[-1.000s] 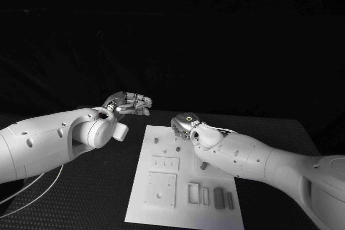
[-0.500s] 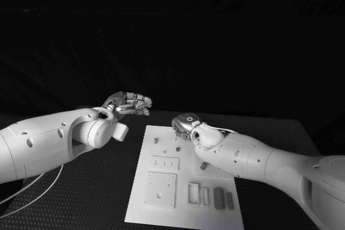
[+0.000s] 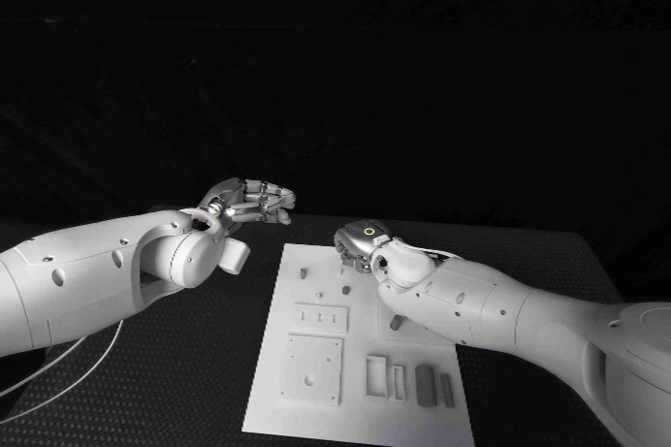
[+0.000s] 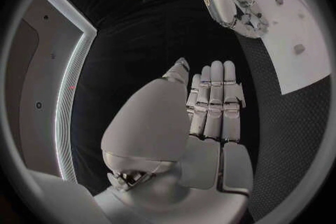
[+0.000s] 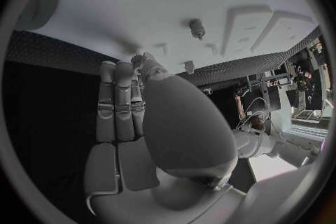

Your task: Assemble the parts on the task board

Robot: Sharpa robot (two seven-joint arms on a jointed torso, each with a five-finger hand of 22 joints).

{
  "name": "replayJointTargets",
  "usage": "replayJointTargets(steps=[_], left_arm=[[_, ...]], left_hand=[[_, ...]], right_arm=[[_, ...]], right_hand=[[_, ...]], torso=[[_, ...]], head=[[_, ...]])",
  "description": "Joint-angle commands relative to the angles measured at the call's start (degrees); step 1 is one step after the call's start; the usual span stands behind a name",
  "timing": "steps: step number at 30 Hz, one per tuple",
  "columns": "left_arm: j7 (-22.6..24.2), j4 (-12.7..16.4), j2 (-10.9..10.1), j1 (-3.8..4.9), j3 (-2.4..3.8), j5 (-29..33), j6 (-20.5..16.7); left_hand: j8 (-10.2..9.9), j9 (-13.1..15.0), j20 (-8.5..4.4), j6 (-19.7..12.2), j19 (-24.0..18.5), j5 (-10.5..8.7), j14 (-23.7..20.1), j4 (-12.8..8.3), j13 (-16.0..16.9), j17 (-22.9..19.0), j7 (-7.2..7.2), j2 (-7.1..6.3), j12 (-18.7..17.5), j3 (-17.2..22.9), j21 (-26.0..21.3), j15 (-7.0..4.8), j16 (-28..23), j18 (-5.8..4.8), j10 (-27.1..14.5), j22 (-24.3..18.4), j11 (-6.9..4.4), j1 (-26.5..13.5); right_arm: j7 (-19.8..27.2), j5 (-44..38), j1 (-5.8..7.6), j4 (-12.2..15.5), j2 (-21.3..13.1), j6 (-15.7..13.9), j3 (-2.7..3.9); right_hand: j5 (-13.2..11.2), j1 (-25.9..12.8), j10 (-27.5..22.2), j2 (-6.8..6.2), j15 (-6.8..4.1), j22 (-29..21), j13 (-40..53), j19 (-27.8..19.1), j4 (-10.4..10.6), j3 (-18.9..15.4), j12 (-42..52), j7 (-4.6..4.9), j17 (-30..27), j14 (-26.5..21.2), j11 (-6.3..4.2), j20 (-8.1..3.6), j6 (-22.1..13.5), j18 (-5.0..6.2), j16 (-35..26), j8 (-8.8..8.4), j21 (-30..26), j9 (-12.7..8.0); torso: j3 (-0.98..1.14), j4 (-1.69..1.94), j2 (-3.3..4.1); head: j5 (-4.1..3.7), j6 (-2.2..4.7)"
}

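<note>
- While both white arms are reaching in over the black surface point(image 3: 168, 369), nothing is differing from the frames a second and half a second ago: arms, hands and parts are all keeping their places.
- The left silver many-fingered hand point(image 3: 252, 201) is hovering beyond the far left corner of the board, above the bare surface; in the left wrist view its fingers point(image 4: 217, 101) are lying straight and side by side, holding nothing.
- The right silver many-fingered hand point(image 3: 361, 241) is hanging over the far end of the flat white rectangular task board point(image 3: 287, 399); in the right wrist view its fingers point(image 5: 115, 106) are stretched out close to the board, with nothing between them.
- Small grey parts are lying on the board: a short peg point(image 3: 396, 323) near the right forearm, and narrow dark blocks point(image 3: 427, 384) at the near right corner.
</note>
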Motion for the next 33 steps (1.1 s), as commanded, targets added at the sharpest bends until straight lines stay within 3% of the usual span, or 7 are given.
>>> replayJointTargets(steps=[1,4,10,21,27,31,33], left_arm=[[0.7,0.0,0.1,0.2,0.06,-0.2,0.1],[0.7,0.0,0.1,0.2,0.06,-0.2,0.1],[0.8,-0.1,0.1,0.2,0.06,-0.2,0.1],[0.8,-0.4,-0.1,0.2,0.05,-0.2,0.0],[1.0,-0.5,-0.5,0.2,0.04,-0.2,0.1],[1.1,-0.5,-1.0,0.2,0.04,-0.2,0.0],[1.1,-0.6,-1.1,0.2,0.04,-0.2,0.0]], left_hand=[[-0.3,0.1,-0.13,-0.1,0.0,-0.32,0.3,0.0,0.1,0.1,0.03,-0.13,-0.2,-0.2,-0.4,0.08,-0.2,-0.08,0.0,0.1,0.34,-0.2],[-0.3,0.1,-0.13,-0.1,0.0,-0.32,0.3,0.0,0.1,0.1,0.03,-0.14,-0.2,-0.2,-0.4,0.08,-0.2,-0.08,0.0,0.1,0.34,-0.2],[-0.3,0.1,-0.13,-0.1,0.1,-0.33,0.3,0.0,0.1,0.1,0.02,-0.15,-0.3,-0.2,-0.4,0.08,-0.3,-0.08,0.0,0.1,0.35,-0.2],[-0.4,0.2,-0.14,-0.1,0.1,-0.32,0.3,0.0,0.1,0.1,0.01,-0.17,-0.4,-0.2,-0.5,0.08,-0.3,-0.08,-0.1,0.1,0.39,-0.2],[-0.4,0.2,-0.14,-0.1,0.1,-0.32,0.3,0.0,0.1,0.2,0.0,-0.18,-0.4,-0.2,-0.5,0.08,-0.3,-0.08,-0.1,0.1,0.41,-0.2],[-0.4,0.2,-0.12,-0.1,0.1,-0.34,0.3,0.0,0.1,0.2,0.01,-0.26,-0.5,-0.3,-0.6,0.1,-0.4,-0.11,-0.1,0.1,0.44,-0.3],[-0.4,0.2,-0.11,-0.1,0.1,-0.34,0.3,0.0,0.1,0.2,0.01,-0.28,-0.5,-0.3,-0.6,0.1,-0.4,-0.11,-0.1,0.1,0.44,-0.3]], right_arm=[[0.0,1.0,-0.02,-0.2,0.0,-0.3,-0.01],[0.3,1.7,-0.02,-0.3,0.0,-0.8,-0.01],[0.4,2.1,-0.02,-0.4,0.0,-1.5,-0.01],[1.0,3.3,0.0,0.5,-0.8,-3.2,-0.01],[3.5,10.3,1.03,4.1,-3.4,-5.2,0.02],[5.8,18.1,2.3,7.2,-5.8,-4.7,0.26],[6.7,21.2,2.87,8.8,-7.2,-3.8,0.58]], right_hand=[[0.4,-0.5,-1.0,-0.54,0.23,1.2,-0.4,-0.4,-0.1,0.4,-0.1,0.29,0.1,-0.4,0.5,0.01,-1.1,1.69,-0.1,-0.52,0.3,-0.2],[0.3,-1.5,-4.1,-1.57,1.03,1.2,-1.3,-0.7,0.0,0.3,-0.3,1.21,0.1,-0.7,1.36,0.18,-3.5,1.69,-0.3,-1.79,0.3,-0.7],[0.4,-2.5,-6.9,-2.47,1.85,1.1,-2.2,-1.2,0.0,0.7,-0.1,0.95,0.1,-1.4,2.21,0.45,-4.9,1.67,-0.5,-2.26,0.1,-0.8],[0.4,-3.1,-7.7,-2.84,2.09,1.2,-2.6,-1.3,-0.1,1.2,0.0,1.13,0.2,-1.7,2.47,0.56,-4.9,1.69,-0.4,-2.07,0.1,-0.6],[0.4,-4.7,-7.6,-2.93,2.14,1.2,-2.6,-1.2,0.3,1.6,0.2,1.44,0.2,-1.7,2.49,0.61,-4.9,1.69,-0.2,-1.92,0.2,-0.5],[0.3,-10.7,-7.3,-2.32,2.09,1.2,-2.6,-1.2,0.5,1.5,0.3,2.1,0.2,-1.7,2.49,0.68,-5.2,1.69,-0.2,-1.92,0.4,-0.4],[0.3,-11.7,-7.2,-2.39,2.09,1.2,-2.6,-1.8,0.4,1.8,0.3,2.1,0.1,-2.5,2.46,0.61,-5.4,1.69,-0.5,-1.89,0.2,-0.4]], torso=[[-0.01,0.02,0.03],[-0.05,0.0,-0.01],[-0.05,-0.09,-0.03],[0.02,-0.07,0.0],[0.03,-0.13,-0.07],[0.02,-0.45,-0.14],[0.03,-0.59,-0.22]], head=[[0.03,0.1],[0.0,0.02],[0.03,-0.02],[0.02,0.13],[0.01,0.27],[0.15,0.89],[0.17,1.11]])
